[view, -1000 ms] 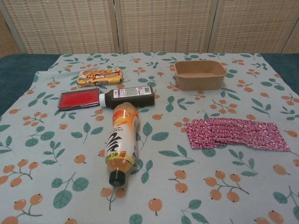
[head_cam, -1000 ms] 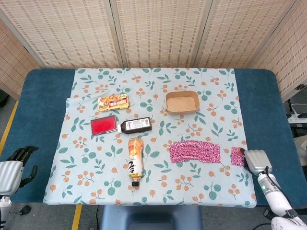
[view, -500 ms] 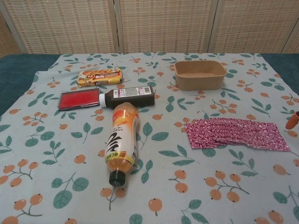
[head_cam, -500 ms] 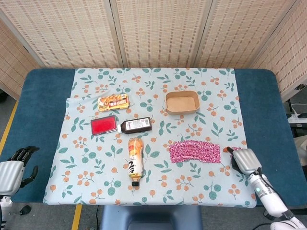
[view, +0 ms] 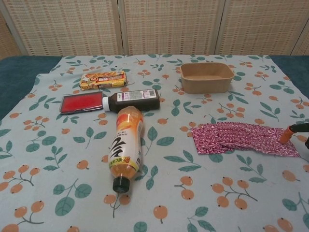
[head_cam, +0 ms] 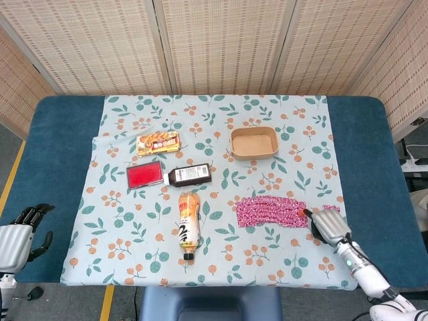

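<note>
Reaching was the step in hand: the right hand (head_cam: 327, 225) hung at the right end of the pink patterned packet (head_cam: 271, 211), which lay flat on the flowered cloth (head_cam: 281, 154) in front of the brown tray (head_cam: 253, 143). In the chest view only an orange fingertip (view: 286, 136) showed at the picture's edge, over or just at the packet's far right end; whether it touched the foil I could not tell. The hand held nothing, but how far its fingers were spread could not be made out from either view, since the head view showed mostly its back.

By my judgement the next move called for a low, careful approach: a thin, flat packet gives little edge to catch, so a finger would have to get under or press and slide its end before any pinch.

The left hand (head_cam: 17, 233) hung off the table's left front corner, fingers loosely curled and apart, holding nothing, well apart from the orange drink bottle (head_cam: 188, 225), the dark bottle (head_cam: 189, 175) and the red case (head_cam: 144, 174).
</note>
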`<state>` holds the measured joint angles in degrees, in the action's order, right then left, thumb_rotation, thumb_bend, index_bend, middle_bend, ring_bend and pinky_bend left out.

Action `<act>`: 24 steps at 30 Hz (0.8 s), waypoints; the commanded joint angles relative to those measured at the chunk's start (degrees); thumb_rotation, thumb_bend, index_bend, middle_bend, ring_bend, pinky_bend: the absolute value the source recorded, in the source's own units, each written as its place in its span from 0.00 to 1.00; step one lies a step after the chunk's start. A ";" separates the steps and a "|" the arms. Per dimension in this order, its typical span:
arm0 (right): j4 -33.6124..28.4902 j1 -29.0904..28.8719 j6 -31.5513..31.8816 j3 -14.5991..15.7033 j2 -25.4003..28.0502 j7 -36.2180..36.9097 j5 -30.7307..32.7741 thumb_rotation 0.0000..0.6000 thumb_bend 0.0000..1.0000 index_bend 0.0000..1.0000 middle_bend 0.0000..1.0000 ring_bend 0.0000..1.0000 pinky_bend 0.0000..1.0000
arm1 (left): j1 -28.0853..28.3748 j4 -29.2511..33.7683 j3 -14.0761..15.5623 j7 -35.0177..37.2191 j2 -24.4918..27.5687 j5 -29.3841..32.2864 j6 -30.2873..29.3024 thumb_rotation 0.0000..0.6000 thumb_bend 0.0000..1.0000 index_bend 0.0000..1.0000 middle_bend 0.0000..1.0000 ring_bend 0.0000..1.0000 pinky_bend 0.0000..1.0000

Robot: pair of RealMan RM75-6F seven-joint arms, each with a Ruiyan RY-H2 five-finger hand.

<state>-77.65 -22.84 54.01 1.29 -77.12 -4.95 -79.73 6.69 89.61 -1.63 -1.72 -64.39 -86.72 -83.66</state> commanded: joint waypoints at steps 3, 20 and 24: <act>-0.65 0.16 -0.33 0.36 0.58 -1.75 0.88 1.00 0.98 0.33 0.78 0.71 0.83 | 0.00 0.03 -0.03 0.01 0.00 0.00 -0.06 1.00 0.46 0.22 0.21 0.22 0.51; -7.90 2.81 1.32 3.42 6.28 -7.69 1.81 1.00 0.98 0.55 0.78 0.71 0.83 | -0.03 0.08 -0.09 0.08 0.05 0.20 -0.03 1.00 0.46 0.22 0.21 0.22 0.51; -9.78 3.72 2.74 3.83 7.49 -8.61 1.67 1.00 0.98 0.56 0.78 0.71 0.83 | -0.02 0.02 -0.12 0.06 0.02 0.27 -0.01 1.00 0.46 0.22 0.21 0.22 0.51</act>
<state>-86.87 -19.53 56.19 4.90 -70.09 -13.27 -77.97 6.66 89.64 -1.75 -1.65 -64.37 -86.47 -83.69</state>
